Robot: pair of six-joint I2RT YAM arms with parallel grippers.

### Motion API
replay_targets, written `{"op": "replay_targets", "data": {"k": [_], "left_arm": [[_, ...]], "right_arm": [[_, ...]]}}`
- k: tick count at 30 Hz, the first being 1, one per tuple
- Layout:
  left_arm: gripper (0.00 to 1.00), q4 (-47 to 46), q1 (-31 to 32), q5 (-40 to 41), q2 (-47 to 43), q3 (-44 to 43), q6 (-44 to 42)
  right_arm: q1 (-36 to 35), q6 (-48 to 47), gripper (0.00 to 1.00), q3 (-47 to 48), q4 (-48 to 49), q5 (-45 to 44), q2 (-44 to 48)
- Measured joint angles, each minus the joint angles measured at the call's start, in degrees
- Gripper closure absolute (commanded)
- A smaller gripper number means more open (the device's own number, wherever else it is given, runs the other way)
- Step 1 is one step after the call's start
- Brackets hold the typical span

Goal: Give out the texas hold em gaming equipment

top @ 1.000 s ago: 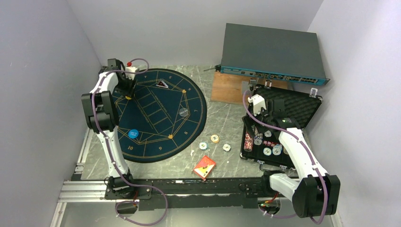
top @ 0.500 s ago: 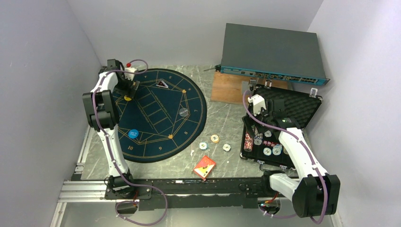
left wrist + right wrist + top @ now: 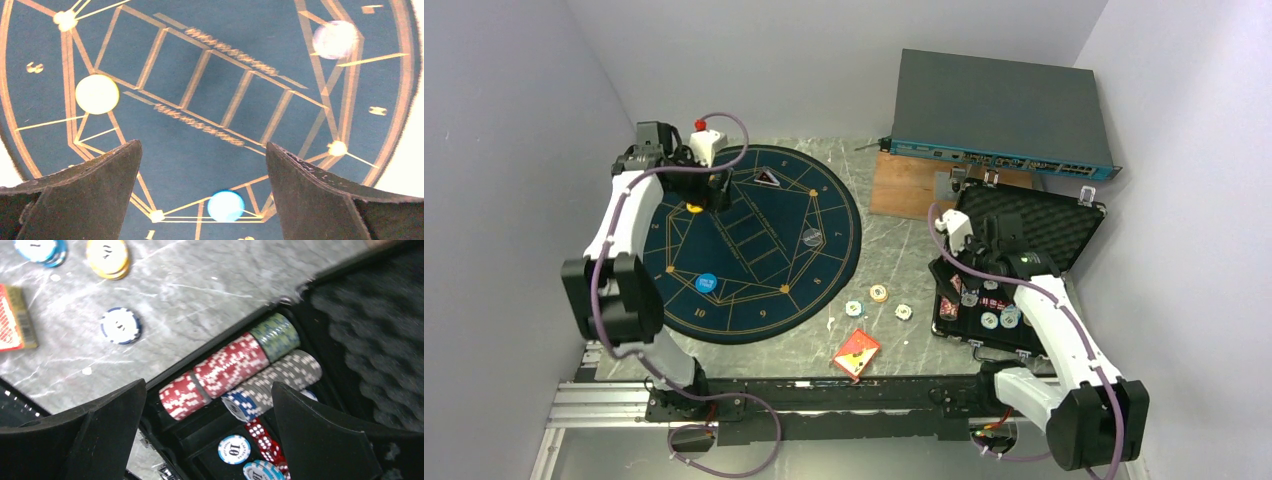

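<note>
Currently hovering with left pincer (image 3: 203, 146) spread wide and empty over far left of navy mat (image 3: 754, 310). Same at right pincer (image 3: 208, 387): spread, holding nothing, over left edge of black case (image 3: 1054, 222).

Lying on mat: yellow disc (image 3: 97, 94) just beside left pincer, blue disc (image 3: 706, 283) near left, whitish chip (image 3: 812, 238) right side. Loose on table (image 3: 904, 250) between mat and case: three chips (image 3: 879, 293), with red card deck (image 3: 857, 352) nearer. Packed in case: chip rows (image 3: 232, 362).

Probably picking next from loose chips on table. Move left and down to loose chips, pinch one chip by rim, keep off case wall, lift before swinging left. Raise left side without clipping yellow disc.

Grey marbled table, with wood board (image 3: 909, 185) and grey rack box (image 3: 1004, 110) far right. Boxed in by pale walls (image 3: 524, 150) on three sides.
</note>
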State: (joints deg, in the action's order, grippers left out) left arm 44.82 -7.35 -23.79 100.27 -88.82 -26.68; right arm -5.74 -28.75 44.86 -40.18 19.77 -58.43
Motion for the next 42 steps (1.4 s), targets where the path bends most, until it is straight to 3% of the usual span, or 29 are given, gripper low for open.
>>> {"op": "replay_targets", "data": {"k": [3, 9, 19, 31, 42], "left_arm": [[0.0, 0.2, 2.3, -5.2, -8.3, 5.0, 2.0], [0.0, 0.3, 2.3, -12.3, -12.1, 11.4, 6.7], [0.01, -0.6, 2.1, -13.2, -16.8, 16.5, 11.5], [0.01, -0.9, 1.9, -13.5, -19.0, 16.6, 11.6], [0.02, -0.9, 1.9, -13.9, -19.0, 16.6, 12.6]], "right_arm": [[-3.5, -2.7, 0.01, 0.4, -2.1, 1.2, -0.5], [-12.3, -4.5, 0.04, 1.1, -2.6, 1.2, -5.6], [-26.3, -0.9, 0.06, 0.8, 2.6, -5.9, -15.8], [-30.8, 1.3, 0.07, 0.2, 6.0, -13.3, -20.9], [-32.5, 1.3, 0.18, 0.1, 6.5, -13.5, -24.7]]}}
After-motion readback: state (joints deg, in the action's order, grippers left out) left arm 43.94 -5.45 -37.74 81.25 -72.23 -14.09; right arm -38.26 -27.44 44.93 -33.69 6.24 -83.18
